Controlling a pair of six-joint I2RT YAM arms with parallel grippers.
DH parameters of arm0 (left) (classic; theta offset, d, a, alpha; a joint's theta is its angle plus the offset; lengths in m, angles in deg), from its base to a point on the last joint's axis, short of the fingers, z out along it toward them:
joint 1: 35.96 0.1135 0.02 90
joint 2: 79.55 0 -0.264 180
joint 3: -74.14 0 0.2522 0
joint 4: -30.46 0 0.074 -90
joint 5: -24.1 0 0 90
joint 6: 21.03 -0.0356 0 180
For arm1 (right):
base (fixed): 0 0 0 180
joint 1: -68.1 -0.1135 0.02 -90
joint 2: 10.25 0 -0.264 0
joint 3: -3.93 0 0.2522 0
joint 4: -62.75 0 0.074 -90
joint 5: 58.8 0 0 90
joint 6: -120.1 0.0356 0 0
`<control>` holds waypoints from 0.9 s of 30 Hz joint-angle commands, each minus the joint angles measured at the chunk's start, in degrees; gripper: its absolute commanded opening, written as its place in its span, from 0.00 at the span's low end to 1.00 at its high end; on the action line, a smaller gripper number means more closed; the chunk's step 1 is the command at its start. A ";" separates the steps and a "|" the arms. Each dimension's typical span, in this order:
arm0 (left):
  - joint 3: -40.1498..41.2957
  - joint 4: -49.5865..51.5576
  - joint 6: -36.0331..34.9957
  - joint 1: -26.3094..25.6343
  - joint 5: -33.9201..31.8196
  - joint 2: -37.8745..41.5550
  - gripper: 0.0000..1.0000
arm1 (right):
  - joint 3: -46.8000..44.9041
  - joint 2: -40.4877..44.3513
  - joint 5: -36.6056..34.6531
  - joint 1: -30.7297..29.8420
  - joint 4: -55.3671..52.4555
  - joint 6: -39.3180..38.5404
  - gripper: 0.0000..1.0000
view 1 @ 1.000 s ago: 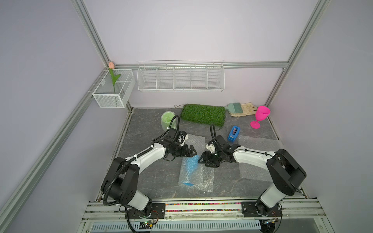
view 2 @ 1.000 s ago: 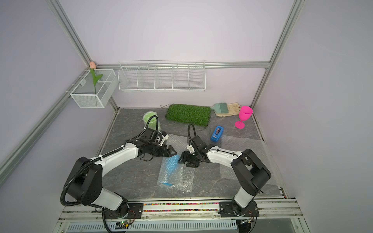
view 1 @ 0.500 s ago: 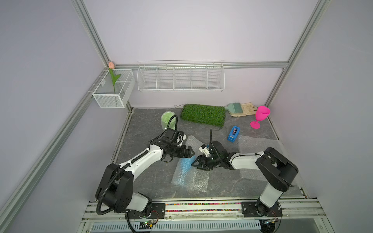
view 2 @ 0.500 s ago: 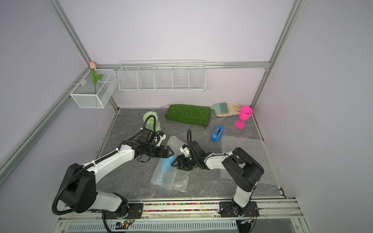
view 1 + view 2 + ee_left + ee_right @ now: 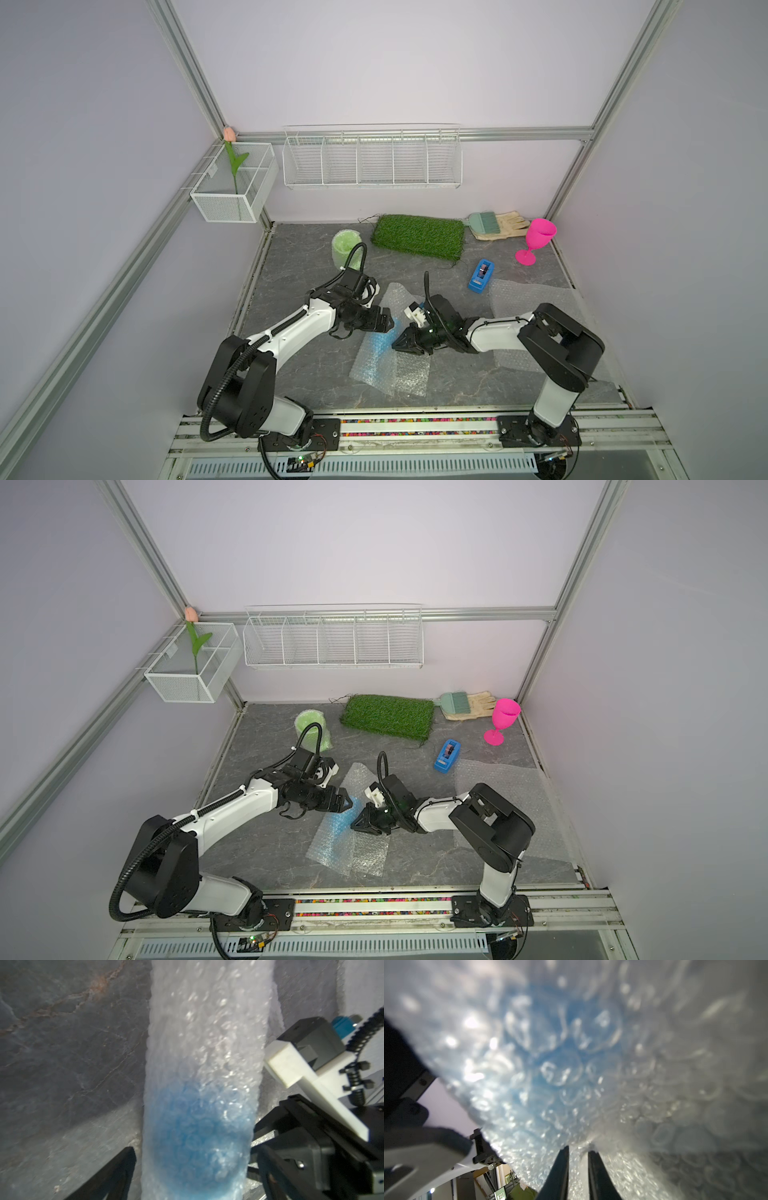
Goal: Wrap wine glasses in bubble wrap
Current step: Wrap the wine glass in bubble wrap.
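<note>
Bubble wrap [image 5: 207, 1022] over blue glass [image 5: 197, 1136], R hand [image 5: 579, 1150] prob. pinching it

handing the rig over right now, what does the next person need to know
Left gripper: open, straddling the blue goblet lying in its bubble wrap.
Right gripper: shut on a fold of that bubble wrap.
Done: green goblet wrapped, back left.
Left: finish rolling the blue one, loose flap lies flat. Pink goblet stands bare at back right; spare sheet lies under the right arm.
</note>
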 commanded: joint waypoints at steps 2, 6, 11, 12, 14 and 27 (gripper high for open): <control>-4.05 6.43 -3.97 -2.28 -3.92 -3.22 0.96 | 0.24 -1.61 -0.78 -0.48 -1.20 0.80 0.17; -6.81 8.41 -4.53 -4.73 -7.19 -6.78 0.98 | -0.02 -2.35 -0.38 -0.50 -0.58 0.95 0.16; -10.05 10.28 -5.42 -6.14 -8.84 -11.24 0.98 | -1.26 -2.07 -0.40 -0.30 0.09 1.29 0.15; -10.64 10.73 -5.65 -6.34 -9.04 -12.24 0.98 | -1.57 -1.85 -0.42 -0.10 0.10 1.33 0.15; -11.20 11.28 -6.16 -6.44 -9.12 -13.72 0.98 | -2.40 -1.23 -0.77 0.34 0.01 1.45 0.15; -8.39 5.07 -3.81 -3.65 -2.18 -13.11 0.85 | -2.69 11.51 -7.45 4.03 -18.90 -6.02 0.45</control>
